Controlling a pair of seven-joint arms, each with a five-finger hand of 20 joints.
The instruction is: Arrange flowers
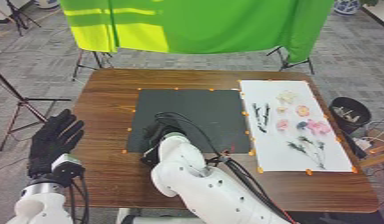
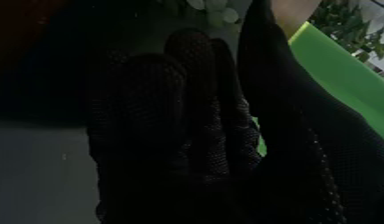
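Right robot hand (image 1: 153,145) over the mat (image 1: 219,104), toward its near left corner; fingers loosely extended, grip released. Flowers (image 1: 318,127) well apart from it, on the white sheet (image 1: 275,161) right of the mat, with twigs (image 1: 257,118) and green sprigs (image 1: 306,148). Black glove blends into mat; fingertips hard to trace. Pale leaves (image 2: 215,15) beyond fingers in wrist view, too dim to identify. Right arm and cables (image 1: 246,180) cross mat's near edge. Left robot hand (image 1: 57,137) left of mat, straight-fingered, grasping nothing. Green cloth (image 1: 215,25) beyond mat.
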